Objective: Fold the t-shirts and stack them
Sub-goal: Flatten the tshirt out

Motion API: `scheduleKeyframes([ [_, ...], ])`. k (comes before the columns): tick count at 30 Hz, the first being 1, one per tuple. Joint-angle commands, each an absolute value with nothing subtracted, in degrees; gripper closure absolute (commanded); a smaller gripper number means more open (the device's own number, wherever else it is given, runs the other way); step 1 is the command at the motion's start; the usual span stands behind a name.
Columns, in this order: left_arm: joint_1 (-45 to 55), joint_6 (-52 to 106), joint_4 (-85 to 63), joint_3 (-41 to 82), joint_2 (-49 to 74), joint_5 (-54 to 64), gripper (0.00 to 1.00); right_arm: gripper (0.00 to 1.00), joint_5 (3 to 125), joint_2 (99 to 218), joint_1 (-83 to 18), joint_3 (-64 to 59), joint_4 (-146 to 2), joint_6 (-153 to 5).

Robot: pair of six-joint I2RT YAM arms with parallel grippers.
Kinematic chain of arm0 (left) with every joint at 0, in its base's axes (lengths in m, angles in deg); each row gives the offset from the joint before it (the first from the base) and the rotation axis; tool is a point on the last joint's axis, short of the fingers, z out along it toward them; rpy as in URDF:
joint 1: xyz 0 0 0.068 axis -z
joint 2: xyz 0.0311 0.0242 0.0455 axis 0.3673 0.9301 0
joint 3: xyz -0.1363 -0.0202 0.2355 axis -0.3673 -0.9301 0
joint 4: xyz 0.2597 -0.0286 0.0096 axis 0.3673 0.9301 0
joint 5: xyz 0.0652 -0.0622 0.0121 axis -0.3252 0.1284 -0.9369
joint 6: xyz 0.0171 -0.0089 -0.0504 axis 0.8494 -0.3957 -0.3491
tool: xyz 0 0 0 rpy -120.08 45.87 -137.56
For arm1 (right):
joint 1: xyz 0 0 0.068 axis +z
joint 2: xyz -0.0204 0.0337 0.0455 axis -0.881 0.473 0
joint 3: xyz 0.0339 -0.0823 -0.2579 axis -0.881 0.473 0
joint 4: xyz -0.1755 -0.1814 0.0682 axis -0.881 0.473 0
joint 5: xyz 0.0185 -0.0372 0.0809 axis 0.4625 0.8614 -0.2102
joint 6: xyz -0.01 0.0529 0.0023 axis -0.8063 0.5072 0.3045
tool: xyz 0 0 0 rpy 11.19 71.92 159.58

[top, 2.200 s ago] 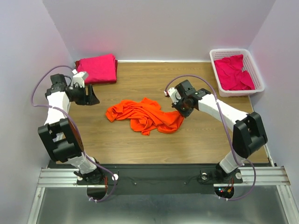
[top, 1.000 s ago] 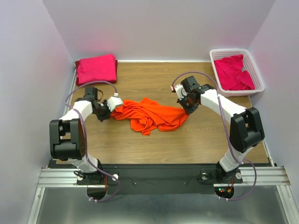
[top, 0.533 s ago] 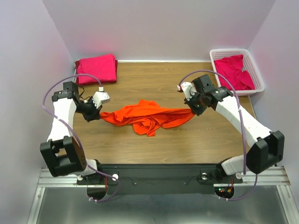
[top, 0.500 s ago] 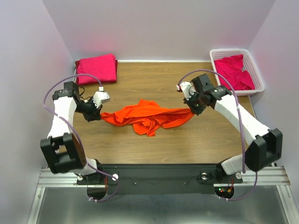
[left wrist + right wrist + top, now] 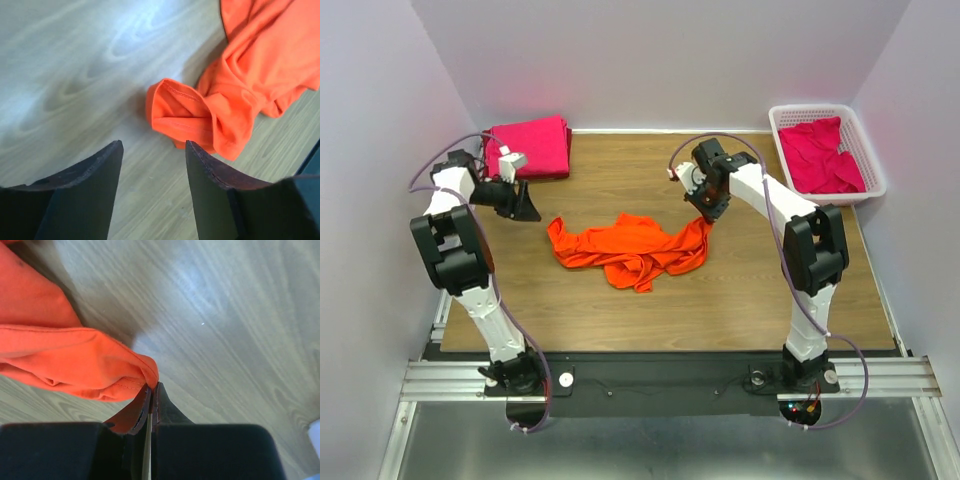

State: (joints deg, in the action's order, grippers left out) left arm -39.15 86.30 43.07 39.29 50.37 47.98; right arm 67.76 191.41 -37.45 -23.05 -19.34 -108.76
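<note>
Spreading wanted two holds: right gripper (image 5: 151,390) clamped the orange t-shirt (image 5: 630,248); left gripper (image 5: 153,147), open beside it, needed to pinch its sleeve.

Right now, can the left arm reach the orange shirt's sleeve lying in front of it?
Probably yes. The left end effector stands open and empty, with only bare table between it and the sleeve of the orange t-shirt. The right end effector pinches the shirt's far edge.
</note>
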Motion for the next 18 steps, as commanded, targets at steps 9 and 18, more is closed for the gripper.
scheduleKeyframes([
  [9,-47.04,111.27,40.16,28.99,40.42,47.06,0.28,0.99,67.99,193.58,-39.79,-28.01,-19.94,-107.33],
  [18,-36.59,111.07,42.37,19.93,32.24,43.19,0.34,0.99,67.29,192.70,-39.88,-27.22,-19.86,-106.28],
])
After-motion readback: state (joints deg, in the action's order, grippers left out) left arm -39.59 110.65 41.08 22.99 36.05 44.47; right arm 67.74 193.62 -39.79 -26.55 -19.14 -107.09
